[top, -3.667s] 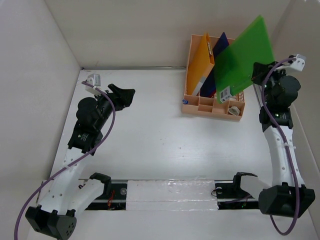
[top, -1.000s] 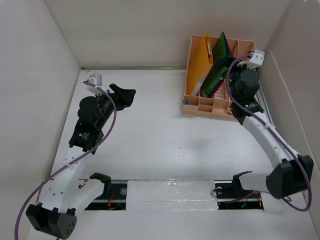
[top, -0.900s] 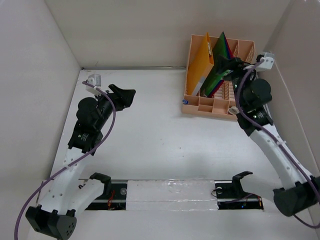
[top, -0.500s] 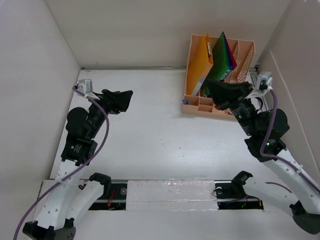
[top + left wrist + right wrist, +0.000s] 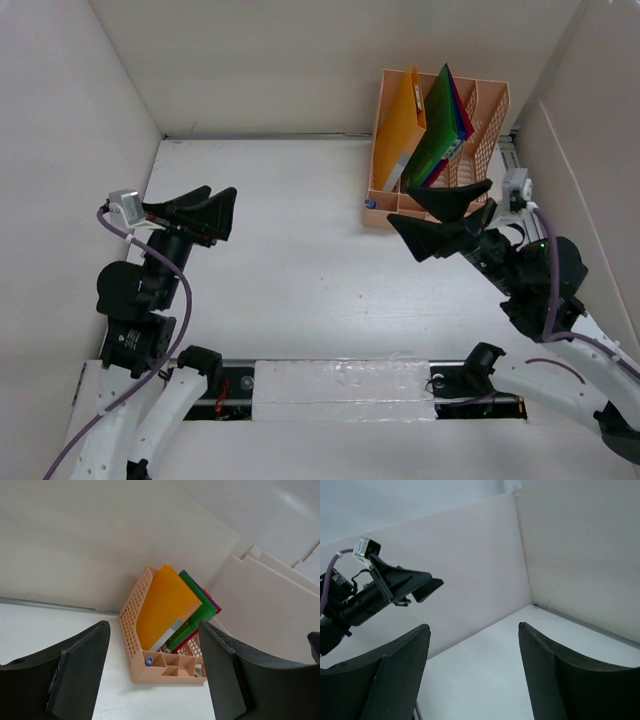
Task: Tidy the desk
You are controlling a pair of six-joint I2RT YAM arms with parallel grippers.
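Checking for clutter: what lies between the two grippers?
Nothing: only bare desk between the left gripper and the right gripper, shown in the top view.

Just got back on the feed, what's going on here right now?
Neither arm is handling anything. The left claw and the right claw both hang open and empty above the flat white desk. The orange plastic folder and the green plastic folder stand filed in the peach slotted plastic file rack at the far right corner, just beyond the right claw.

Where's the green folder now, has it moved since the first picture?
Yes. The green folder dropped leftward into the peach rack, next to the orange folder.
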